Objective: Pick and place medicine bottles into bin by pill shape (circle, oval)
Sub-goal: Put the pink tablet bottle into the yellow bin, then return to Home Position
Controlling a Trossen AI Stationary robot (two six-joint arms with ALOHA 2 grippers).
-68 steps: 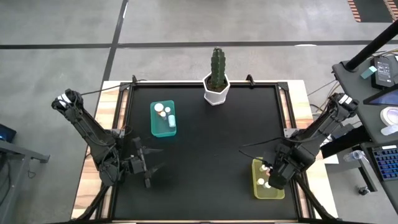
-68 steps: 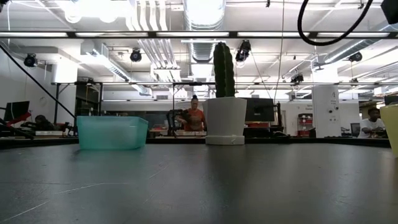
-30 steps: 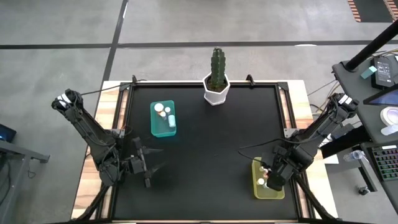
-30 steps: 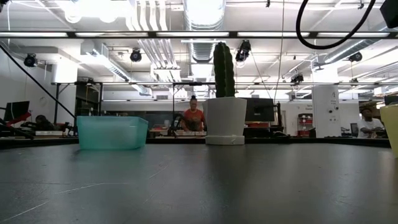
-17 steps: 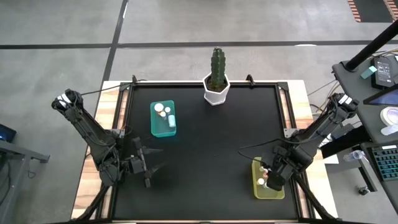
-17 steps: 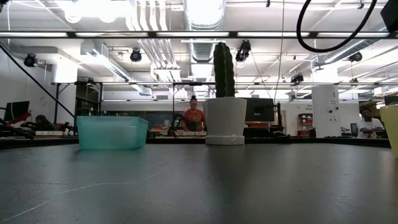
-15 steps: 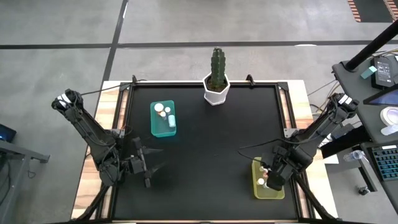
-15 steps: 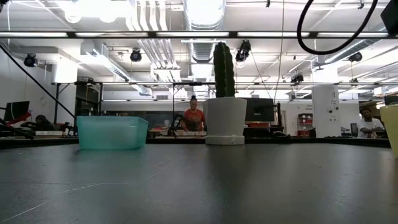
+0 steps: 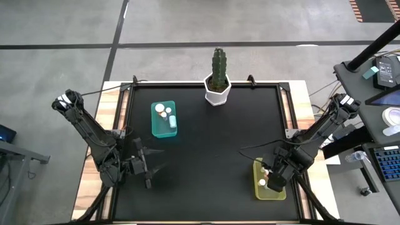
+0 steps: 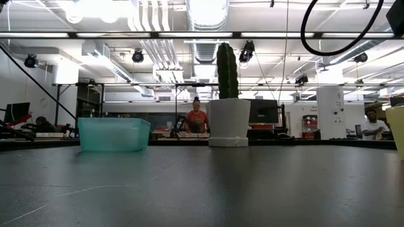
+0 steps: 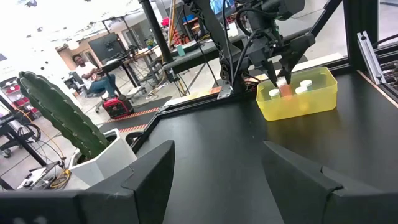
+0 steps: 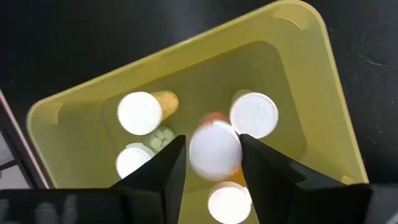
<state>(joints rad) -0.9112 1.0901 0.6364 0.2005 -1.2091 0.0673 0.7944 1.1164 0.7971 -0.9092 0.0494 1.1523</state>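
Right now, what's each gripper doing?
Left gripper: open, empty.
Right gripper: above yellow plastic bin, white-capped orange medicine bottle under it; grip cannot be told.

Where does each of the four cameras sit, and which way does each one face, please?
High view: above the table, looking straight down; both arms show, left hand over bare tabletop, right hand over the yellow bin.
Low view: at tabletop height, looking level at the teal bin and cactus pot; part of the right arm shows.
Left wrist view: looks across the table past its own open fingers.
Right wrist view: looks down into the yellow bin at a white-capped bottle between its fingers.
Both wrist views share the yellow bin.
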